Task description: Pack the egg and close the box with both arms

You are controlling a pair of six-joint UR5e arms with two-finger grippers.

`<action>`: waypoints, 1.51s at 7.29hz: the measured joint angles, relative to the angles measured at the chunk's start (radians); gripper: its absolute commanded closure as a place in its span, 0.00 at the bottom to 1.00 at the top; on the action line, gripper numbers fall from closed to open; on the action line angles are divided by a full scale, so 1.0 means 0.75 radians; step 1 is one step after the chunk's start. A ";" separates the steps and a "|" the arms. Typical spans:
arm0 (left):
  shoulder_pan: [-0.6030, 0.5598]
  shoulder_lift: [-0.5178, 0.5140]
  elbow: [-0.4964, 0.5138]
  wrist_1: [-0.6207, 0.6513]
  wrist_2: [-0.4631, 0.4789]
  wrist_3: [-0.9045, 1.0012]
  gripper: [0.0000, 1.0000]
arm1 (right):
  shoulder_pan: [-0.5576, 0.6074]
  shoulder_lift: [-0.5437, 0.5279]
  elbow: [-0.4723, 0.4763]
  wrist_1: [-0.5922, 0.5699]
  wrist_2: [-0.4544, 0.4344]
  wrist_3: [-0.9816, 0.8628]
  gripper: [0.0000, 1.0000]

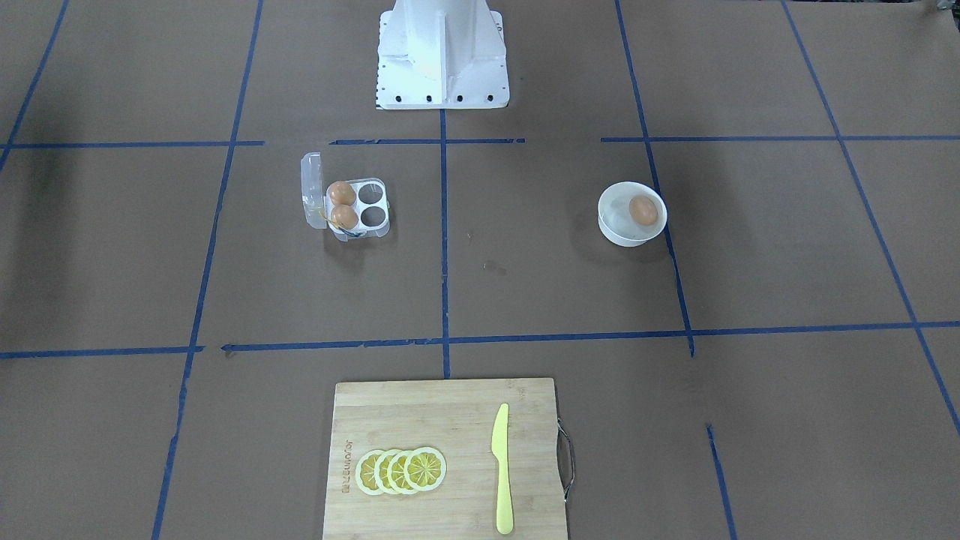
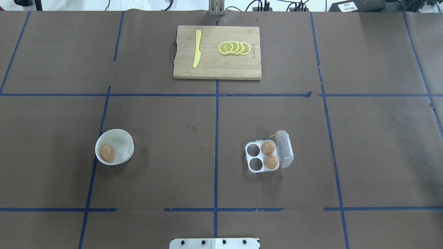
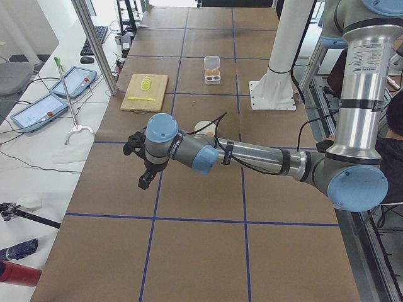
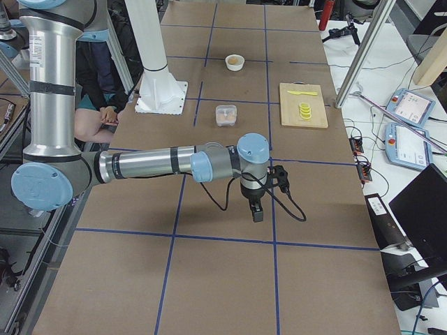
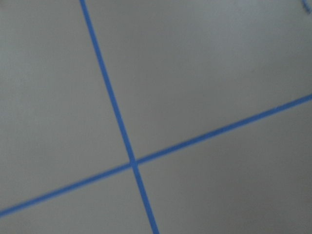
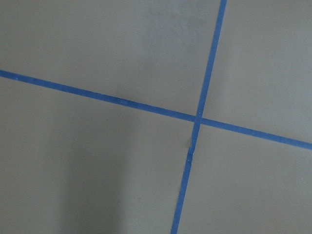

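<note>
Small tan-brown oval egg point(image 2: 107, 152) lies in a round white bowl point(image 2: 121, 135) on the brown-papered table point(image 2: 173, 121), robot's left side. Clear plastic four-cell egg box point(image 2: 255, 157) sits well apart to the right with its lid point(image 2: 286, 148) open and two more brown eggs point(image 2: 267, 147) in the hinge-side cells. Left arm's fingers point(image 3: 144, 182) and right arm's fingers point(image 4: 257, 213) hang over opposite table ends. Both are empty. Cannot tell their opening.

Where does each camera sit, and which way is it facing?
Front: across the table, facing the robot's pedestal; no arms.
Overhead: behind the robot, looking forward and down; only pedestal's edge.
Left side: table end; left arm and left gripper near.
Right side: opposite end; right arm and right gripper near.
Left wrist: down on blue tape; no fingers.
Right wrist: likewise.
Front and overhead share carton and bowl.
</note>
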State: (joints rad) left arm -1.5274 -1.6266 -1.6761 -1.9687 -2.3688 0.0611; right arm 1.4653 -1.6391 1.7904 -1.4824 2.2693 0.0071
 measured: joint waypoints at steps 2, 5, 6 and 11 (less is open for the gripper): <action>0.003 -0.008 0.012 -0.237 -0.024 -0.006 0.00 | -0.011 0.008 0.028 -0.002 0.001 0.002 0.00; 0.147 -0.017 0.001 -0.462 -0.049 -0.017 0.00 | -0.014 0.009 0.034 -0.002 0.001 0.001 0.00; 0.224 -0.036 -0.003 -0.484 -0.047 -0.019 0.00 | -0.015 0.009 0.034 -0.002 0.001 0.001 0.00; 0.609 -0.072 -0.131 -0.494 0.068 -0.092 0.00 | -0.015 0.006 0.033 -0.003 0.001 -0.001 0.00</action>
State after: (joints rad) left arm -1.0708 -1.6809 -1.7741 -2.3393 -2.3181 -0.0081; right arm 1.4542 -1.6349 1.8149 -1.4849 2.2703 0.0064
